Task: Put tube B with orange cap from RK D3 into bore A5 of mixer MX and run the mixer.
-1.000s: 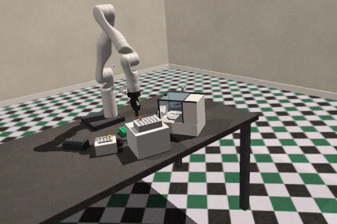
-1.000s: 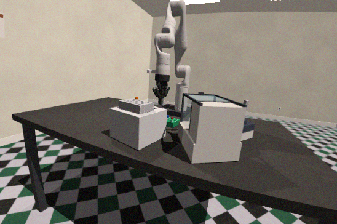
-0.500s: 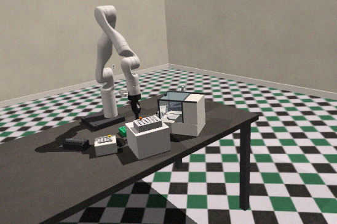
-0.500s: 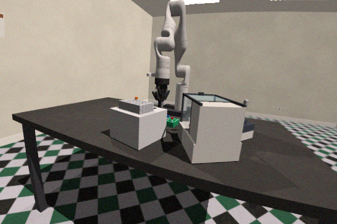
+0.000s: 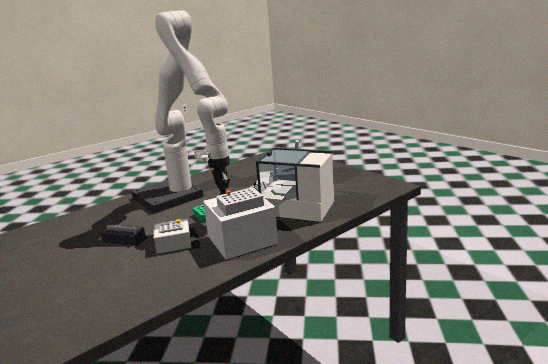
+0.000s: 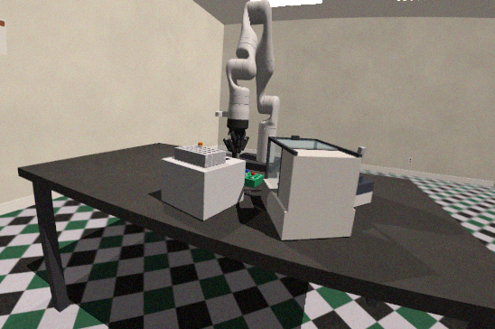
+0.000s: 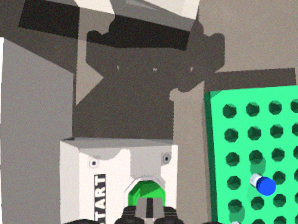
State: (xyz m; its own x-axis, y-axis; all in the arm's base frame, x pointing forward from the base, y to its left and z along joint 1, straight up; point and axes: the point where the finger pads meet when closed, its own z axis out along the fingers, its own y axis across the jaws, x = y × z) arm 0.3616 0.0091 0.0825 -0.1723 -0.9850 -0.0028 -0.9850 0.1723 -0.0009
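Tube B, with its orange cap [image 5: 228, 192] [image 6: 200, 143], stands in a corner bore of the grey shaking block [image 5: 241, 201] [image 6: 200, 155] on top of the white mixer MX [image 5: 243, 232] [image 6: 199, 192]. My gripper [image 5: 223, 183] [image 6: 236, 152] [image 7: 148, 204] is shut and empty. It points down at the mixer's sloping front. In the wrist view its fingertips lie over the green START key [image 7: 136, 192], beside the START label [image 7: 99, 197]. I cannot tell from these views whether the tips touch the key. The lamps on the mixer's top cannot be made out.
The green rack RK [image 5: 199, 213] [image 6: 254, 179] [image 7: 250, 145] lies beside the mixer and holds a blue-capped tube [image 7: 265, 186]. The glass-walled balance BAL [image 5: 305, 192] [image 6: 316, 192] stands close by. The dry block DB [image 5: 171, 236] and the dark magnet block MG [image 5: 122, 234] stand further along the bench.
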